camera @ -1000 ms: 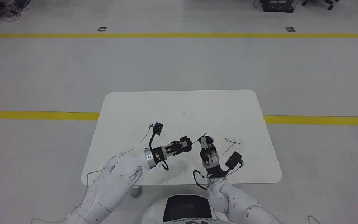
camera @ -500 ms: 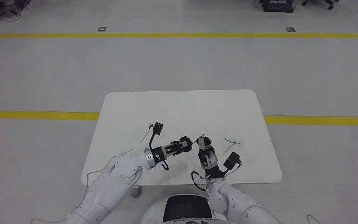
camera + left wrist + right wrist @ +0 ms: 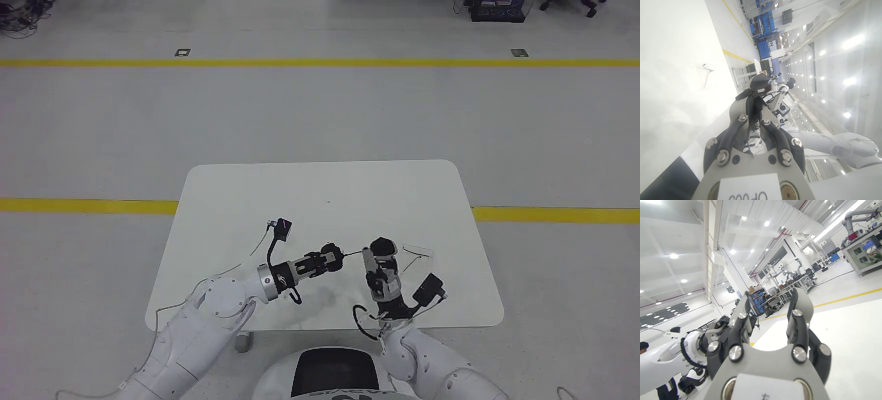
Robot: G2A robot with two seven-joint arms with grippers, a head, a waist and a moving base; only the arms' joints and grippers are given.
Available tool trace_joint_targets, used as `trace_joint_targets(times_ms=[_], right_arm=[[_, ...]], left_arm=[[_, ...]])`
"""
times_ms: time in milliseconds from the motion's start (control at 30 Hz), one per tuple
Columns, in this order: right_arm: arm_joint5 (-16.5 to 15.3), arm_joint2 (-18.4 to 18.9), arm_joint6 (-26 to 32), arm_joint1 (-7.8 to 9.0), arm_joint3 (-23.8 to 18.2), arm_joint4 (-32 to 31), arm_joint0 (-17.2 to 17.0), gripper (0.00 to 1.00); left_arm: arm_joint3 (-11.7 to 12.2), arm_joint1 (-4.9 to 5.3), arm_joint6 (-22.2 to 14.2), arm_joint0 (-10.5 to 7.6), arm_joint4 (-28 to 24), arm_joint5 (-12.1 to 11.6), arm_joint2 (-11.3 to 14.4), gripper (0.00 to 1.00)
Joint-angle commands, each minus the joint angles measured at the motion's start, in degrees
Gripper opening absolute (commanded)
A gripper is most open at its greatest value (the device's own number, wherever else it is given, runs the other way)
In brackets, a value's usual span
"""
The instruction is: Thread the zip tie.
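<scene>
Top view, left hand [image 3: 335,256]: closed, pinching the thin zip tie [image 3: 349,257] above the surface [image 3: 320,190].
Right hand [image 3: 380,246]: fingers spread, just right.

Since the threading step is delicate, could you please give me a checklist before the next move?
1. Left hand shut on the zip tie: ok.
2. Right hand open and empty: ok.
3. Tie's free end between the right hand's fingers: not ok, it sits outside them.
4. Tie's head slot facing the free end: cannot tell.
5. Spare zip tie lying apart on the table: ok.
</scene>
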Motion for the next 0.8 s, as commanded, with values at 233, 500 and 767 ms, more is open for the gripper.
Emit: trace_joint_targets(times_ms=[233,500,767], right_arm=[[0.00,0.73,-0.69,1.61,-1.33,-1.38,-1.43,1.00],[0.00,0.73,-0.69,1.61,-1.33,-1.38,-1.43,1.00],[5.45,4.17,-8.45,3.00,-1.06,-18.34,-2.51,1.00]], left_arm=[[0.00,0.00,0.00,0.00,0.00,0.00,0.00,0.00],[0.00,0.00,0.00,0.00,0.00,0.00,0.00,0.00],[-5.42,0.46,1.15,1.97,-12.37,8.20,-3.53,0.00]])
